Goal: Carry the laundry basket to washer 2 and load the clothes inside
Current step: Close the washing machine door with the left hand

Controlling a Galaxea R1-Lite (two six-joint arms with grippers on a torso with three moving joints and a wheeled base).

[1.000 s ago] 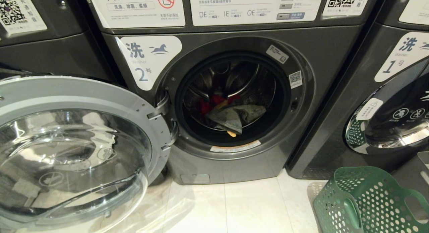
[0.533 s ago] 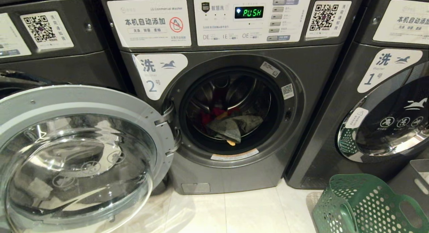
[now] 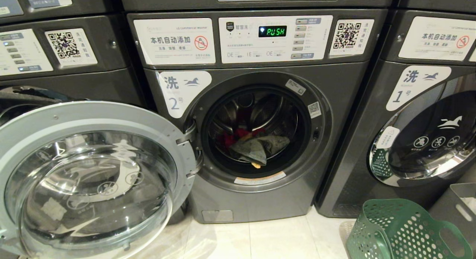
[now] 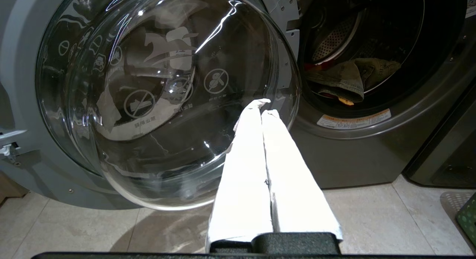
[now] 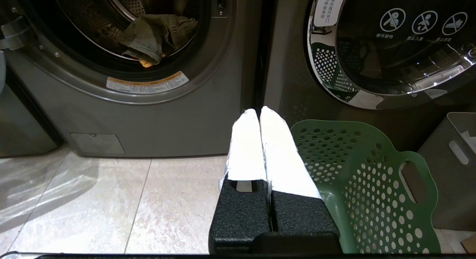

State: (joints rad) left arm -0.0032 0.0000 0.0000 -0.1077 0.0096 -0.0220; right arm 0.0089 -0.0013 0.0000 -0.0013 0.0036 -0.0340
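Observation:
Washer 2 (image 3: 178,88) stands straight ahead with its round glass door (image 3: 93,177) swung wide open to the left. Grey-green and red clothes (image 3: 256,145) lie in its drum, also seen as clothes (image 4: 344,78) and clothes (image 5: 156,37) from the wrists. The green perforated laundry basket (image 3: 405,231) sits on the floor at the lower right, its visible inside bare. My left gripper (image 4: 263,107) is shut and holds nothing, in front of the open door. My right gripper (image 5: 259,112) is shut and holds nothing, beside the basket (image 5: 372,177). Neither arm shows in the head view.
Washer 1 (image 3: 427,140) stands to the right with its door closed. A grey bin (image 3: 461,207) sits at the far right behind the basket. Another machine (image 3: 55,65) is on the left. Pale floor tiles (image 3: 260,240) lie in front of washer 2.
The head view has tilted upward: the machines sit lower in the picture and the control panel reading PUSH has come into view. Door, clothes and basket have not moved.

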